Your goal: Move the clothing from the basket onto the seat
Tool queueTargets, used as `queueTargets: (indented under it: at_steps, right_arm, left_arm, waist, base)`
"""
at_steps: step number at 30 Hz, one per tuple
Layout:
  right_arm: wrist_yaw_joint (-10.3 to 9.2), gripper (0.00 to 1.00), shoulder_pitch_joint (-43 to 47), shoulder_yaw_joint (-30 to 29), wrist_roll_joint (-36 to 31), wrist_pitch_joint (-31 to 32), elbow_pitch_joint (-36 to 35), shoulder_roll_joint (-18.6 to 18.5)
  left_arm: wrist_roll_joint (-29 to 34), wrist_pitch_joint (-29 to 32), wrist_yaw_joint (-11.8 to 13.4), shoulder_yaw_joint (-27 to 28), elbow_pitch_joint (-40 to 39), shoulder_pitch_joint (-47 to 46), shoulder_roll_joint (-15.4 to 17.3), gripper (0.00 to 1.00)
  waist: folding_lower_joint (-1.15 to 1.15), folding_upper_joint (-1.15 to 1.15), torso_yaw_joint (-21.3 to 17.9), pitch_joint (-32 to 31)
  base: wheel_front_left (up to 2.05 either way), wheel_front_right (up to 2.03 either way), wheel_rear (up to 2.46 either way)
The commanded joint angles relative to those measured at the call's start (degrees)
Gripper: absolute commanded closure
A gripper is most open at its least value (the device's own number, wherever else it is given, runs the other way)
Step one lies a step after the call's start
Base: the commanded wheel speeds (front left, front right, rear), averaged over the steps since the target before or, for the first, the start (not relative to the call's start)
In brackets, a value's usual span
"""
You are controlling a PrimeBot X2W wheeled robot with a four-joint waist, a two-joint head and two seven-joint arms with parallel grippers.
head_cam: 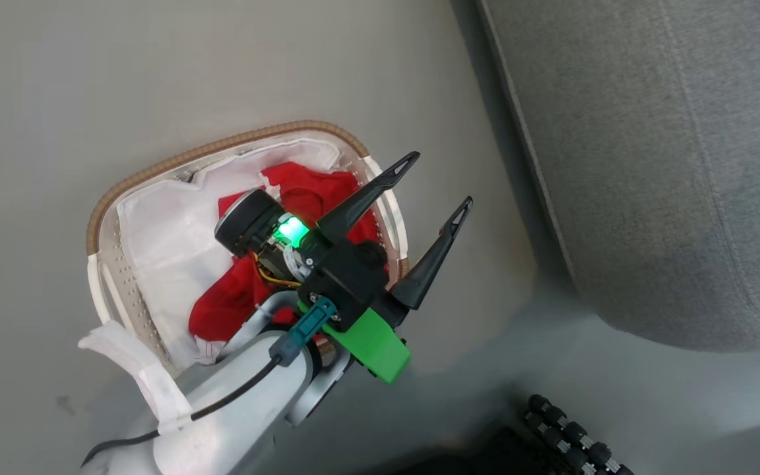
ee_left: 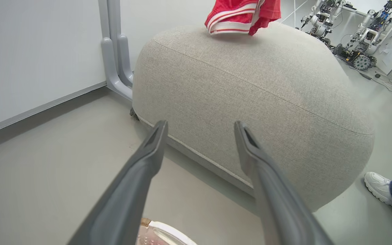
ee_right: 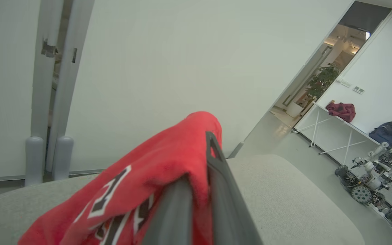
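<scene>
We found the jersey [ee_right: 121, 190], red with dark white-edged lettering, clamped between the closed fingers of the right gripper [ee_right: 199, 160] and draped over them above the top of the seat [ee_right: 284, 190]. The left wrist view showed red cloth with white stripe trim [ee_left: 240, 17] at the seat's upper edge, probably the same jersey. We could not tell whether it rested on the cushion or hung just above it.

A second red garment [head_cam: 314, 188] lay crumpled in the basket [head_cam: 221, 146], on the white liner [head_cam: 162, 231], toward the rim nearest the seat. The left gripper [head_cam: 440, 179] hovered over that rim with its fingers spread apart, holding nothing. The basket stood on the floor [head_cam: 57, 79] near the seat's edge. A person's shoe [ee_left: 379, 185] showed on the floor beside the seat.

Our assessment was that the task stood roughly half done. One garment had been carried to the seat but not released, and one was left to lift out.
</scene>
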Motion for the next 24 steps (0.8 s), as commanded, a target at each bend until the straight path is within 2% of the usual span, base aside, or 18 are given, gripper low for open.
queueTargets:
  at_steps: [1,10,11,12,13,14,24]
  right_arm:
    - [-0.08,1.00,1.02,0.40,-0.93,-0.90,1.80,-0.26]
    - [-0.08,1.00,4.35,-0.53,-2.42,-5.56,14.62,2.29]
    - [-0.08,0.78,4.29,-0.72,-2.53,-5.98,15.48,2.59]
    - [-0.08,0.62,4.25,-0.89,-2.73,-6.56,16.38,2.83]
    - [-0.08,0.25,4.34,-1.02,-2.82,-7.01,16.93,3.10]
    - [-0.08,0.00,4.55,-1.09,-3.03,-7.49,17.55,3.35]
    - [-0.08,0.00,9.17,1.02,-2.57,-9.34,18.50,6.67]
  left_arm:
    - [0.82,-0.36,-0.44,-0.28,-0.05,-1.38,-0.39,0.00]
    - [0.46,-1.43,-0.21,-0.75,1.31,-1.89,-1.03,0.00]
    - [0.43,-1.41,-0.21,-0.71,1.46,-1.94,-0.99,0.00]
    - [0.37,-1.56,-0.25,-0.70,1.67,-1.94,-0.94,0.00]
    - [0.28,-1.69,-0.31,-0.72,1.89,-1.96,-0.90,0.00]
    - [0.15,-1.88,-0.34,-0.67,2.09,-1.88,-0.86,0.00]
    - [-1.95,-5.01,0.10,0.63,4.79,-0.65,-1.33,0.00]
  waist:
    - [-0.01,0.00,4.89,4.52]
    - [-0.01,0.00,5.69,5.47]
    - [-0.01,0.00,5.61,5.42]
    - [-0.01,0.00,5.53,5.30]
    - [-0.01,0.00,5.49,5.07]
    - [-0.01,0.00,5.40,4.73]
    - [-0.01,0.00,3.60,-0.75]
  base:
    - [0.00,0.00,0.00]
    - [0.00,0.00,0.00]
    - [0.00,0.00,0.00]
    - [0.00,0.00,0.00]
    - [0.00,0.00,0.00]
    - [0.00,0.00,0.00]
    - [0.00,0.00,0.00]
